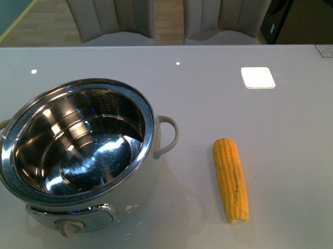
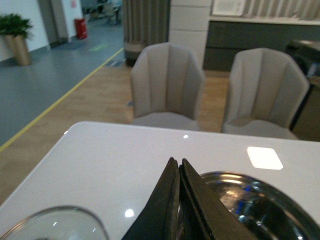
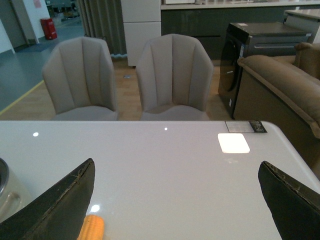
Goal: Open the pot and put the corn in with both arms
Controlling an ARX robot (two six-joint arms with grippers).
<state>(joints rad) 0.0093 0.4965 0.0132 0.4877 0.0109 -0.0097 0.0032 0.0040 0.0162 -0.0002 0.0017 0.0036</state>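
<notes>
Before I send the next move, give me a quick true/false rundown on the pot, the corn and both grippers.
1. The large round white electric pot with a shiny steel interior has no lid on it. True.
2. The yellow corn cob lies inside the pot. False: it lies on the white table to the right of the pot, apart from it.
3. The jaws of the right gripper are wide apart. True: one end of the cob shows below them in the right wrist view.
4. The left gripper holds the cob. False: its jaws are shut together on nothing, well above the table.
</notes>
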